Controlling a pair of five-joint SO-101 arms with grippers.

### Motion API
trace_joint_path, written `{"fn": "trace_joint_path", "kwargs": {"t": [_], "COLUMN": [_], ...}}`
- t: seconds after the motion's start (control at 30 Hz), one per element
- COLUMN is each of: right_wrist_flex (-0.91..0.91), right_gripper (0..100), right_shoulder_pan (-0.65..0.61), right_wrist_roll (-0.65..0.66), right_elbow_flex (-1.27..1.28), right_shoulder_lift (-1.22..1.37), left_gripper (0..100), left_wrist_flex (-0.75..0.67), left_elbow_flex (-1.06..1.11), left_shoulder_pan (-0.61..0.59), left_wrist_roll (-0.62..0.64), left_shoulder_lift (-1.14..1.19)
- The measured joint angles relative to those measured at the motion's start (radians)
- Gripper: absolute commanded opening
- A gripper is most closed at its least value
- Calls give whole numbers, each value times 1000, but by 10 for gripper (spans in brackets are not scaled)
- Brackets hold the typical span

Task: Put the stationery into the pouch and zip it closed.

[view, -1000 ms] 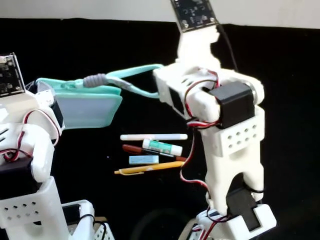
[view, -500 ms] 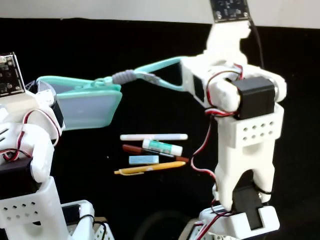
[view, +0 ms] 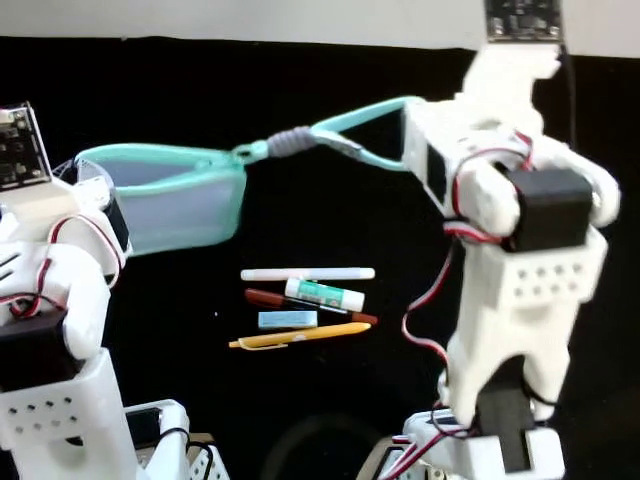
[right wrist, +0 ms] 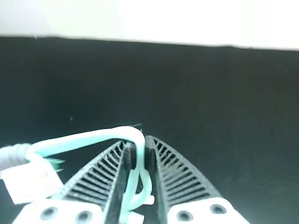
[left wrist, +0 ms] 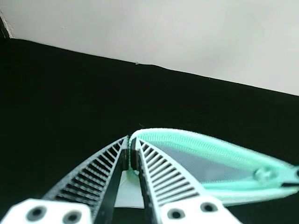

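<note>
A mint-green pouch [view: 175, 200] hangs in the air between the two arms, its zip edge on top. My left gripper [left wrist: 131, 151] is shut on the pouch's left end [left wrist: 154, 136]. My right gripper [right wrist: 140, 149] is shut on the mint strap loop [right wrist: 93, 137] at the pouch's other end; the strap [view: 360, 125] stretches taut up to the right arm. On the black table below lie a white pen [view: 307, 273], a glue stick [view: 324, 294], a brown pen [view: 290, 300], a pale blue eraser [view: 287, 319] and a yellow pen [view: 298, 336].
The table [view: 230, 90] is covered in black cloth, with a pale wall behind its far edge. The right arm's white body [view: 520, 290] stands tall to the right of the stationery, and the left arm's body [view: 50, 330] rises at the left edge.
The right arm has moved right and upward, pulling the strap taut. The pouch has been unzipped and its right end lifted. The left arm and the stationery stay put.
</note>
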Motion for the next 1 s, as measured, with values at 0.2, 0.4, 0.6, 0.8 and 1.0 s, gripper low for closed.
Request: {"fn": "trace_joint_path", "kwargs": {"t": [0.2,0.4,0.6,0.8,1.0], "right_wrist_flex": [-5,-5,-6,-46,-74], "right_gripper": [9,8,8,8,8], "right_shoulder_pan": [2,2,2,12,12], "right_wrist_roll": [0,0,0,0,-9], "right_elbow_flex": [0,2,54,143,187], "right_shoulder_lift": [-38,-38,-41,-41,-41], "left_gripper": [6,6,6,6,6], "left_wrist_flex": [-2,-9,-32,-32,-32], "left_elbow_flex": [0,52,100,100,100], "left_shoulder_pan": [0,0,0,0,0], "left_wrist_roll": [11,11,11,11,9], "left_shoulder_lift": [0,0,-6,-6,-6]}}
